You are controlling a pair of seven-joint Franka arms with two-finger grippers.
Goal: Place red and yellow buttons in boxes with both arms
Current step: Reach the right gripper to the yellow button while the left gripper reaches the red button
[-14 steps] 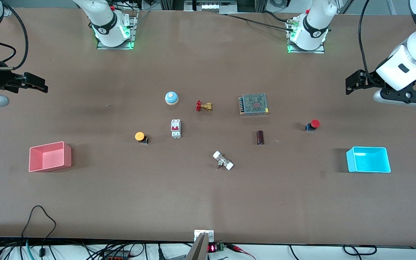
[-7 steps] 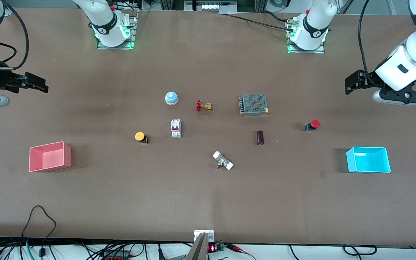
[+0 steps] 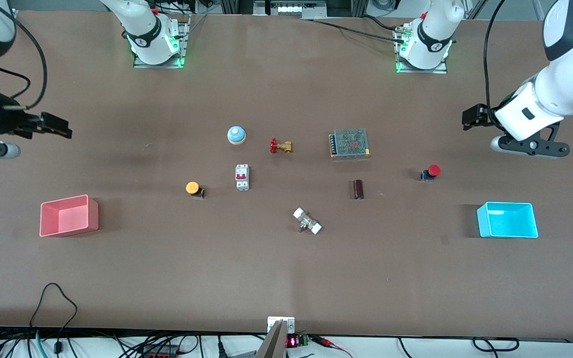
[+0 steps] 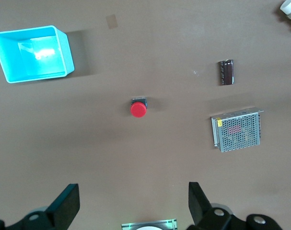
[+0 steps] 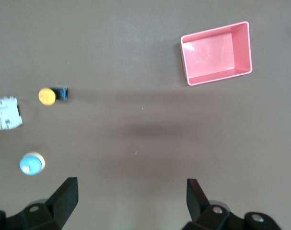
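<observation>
The red button [image 3: 431, 172] lies on the table toward the left arm's end, and it shows in the left wrist view [image 4: 138, 108]. The yellow button [image 3: 194, 188] lies toward the right arm's end and shows in the right wrist view [image 5: 49, 95]. The cyan box [image 3: 507, 220] and the pink box [image 3: 93, 215] stand empty at the two ends, each nearer to the front camera than its button. My left gripper [image 3: 473, 117] hangs open and empty over bare table [image 4: 134, 203]. My right gripper [image 3: 57, 125] hangs open and empty over bare table [image 5: 132, 199].
A blue dome bell [image 3: 236, 134], a brass valve with a red handle [image 3: 280, 146], a meshed power supply [image 3: 349, 143], a white breaker [image 3: 242, 177], a dark cylinder [image 3: 358, 189] and a white-ended fitting [image 3: 307, 221] lie mid-table between the buttons.
My left gripper has moved toward the table's middle, closer to the red button. My right gripper has shifted slightly toward the middle. Nothing on the table has moved.
</observation>
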